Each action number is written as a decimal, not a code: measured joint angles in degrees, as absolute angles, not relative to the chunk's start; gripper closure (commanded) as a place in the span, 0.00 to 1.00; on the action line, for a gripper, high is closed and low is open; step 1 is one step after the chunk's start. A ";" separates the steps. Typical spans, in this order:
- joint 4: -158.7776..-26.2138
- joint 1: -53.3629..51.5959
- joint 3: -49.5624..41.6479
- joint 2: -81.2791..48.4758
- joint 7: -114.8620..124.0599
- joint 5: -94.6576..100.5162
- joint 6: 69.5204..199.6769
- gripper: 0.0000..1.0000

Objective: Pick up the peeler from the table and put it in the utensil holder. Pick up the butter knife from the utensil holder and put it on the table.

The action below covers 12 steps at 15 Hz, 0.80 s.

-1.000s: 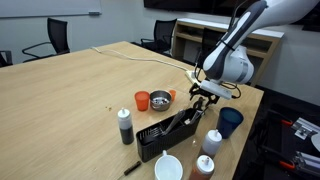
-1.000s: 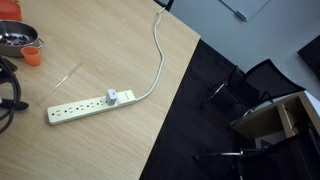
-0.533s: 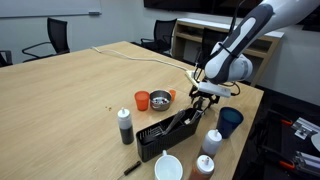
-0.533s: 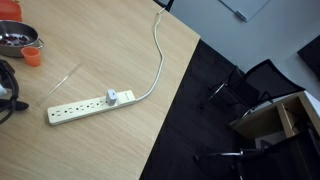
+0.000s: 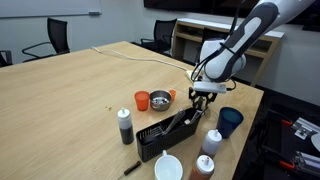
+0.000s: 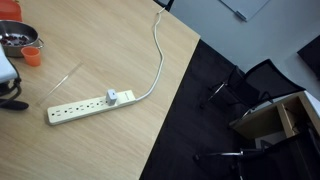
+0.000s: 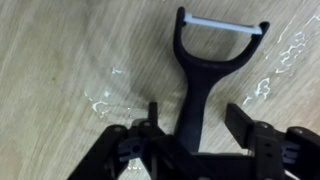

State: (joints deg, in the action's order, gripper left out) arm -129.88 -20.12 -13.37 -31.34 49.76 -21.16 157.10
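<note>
Right now the black two-finger pincer (image 7: 195, 128) stands apart, its jaws straddling the stem of the black plastic Y-shaped peeler (image 7: 200, 90), with a gap showing on either side. The peeler seems to lie flat on the pale light-wood table (image 7: 60, 60), its bright blade pointing away from the pincer. It looks light, stiff and smooth, so I judge mid-handle the safest hold; the forked head could twist. Just beside the pincer, in an exterior view, sits the long black slotted utensil holder (image 5: 165, 135).

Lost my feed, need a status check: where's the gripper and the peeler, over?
Gripper astride peeler handle, grip unclear. Peeler over table, not yet in holder. Blue cup and bottle close beside holder.
</note>
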 measured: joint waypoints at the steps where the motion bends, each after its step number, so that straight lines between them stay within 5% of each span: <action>1: -129.47 -19.44 -12.75 -31.30 50.51 -20.27 156.93 0.69; 6: -128.16 -16.04 -9.66 -31.27 51.44 -19.38 156.92 0.98; 12: -128.04 -12.41 -6.71 -31.06 51.45 -19.45 156.86 0.94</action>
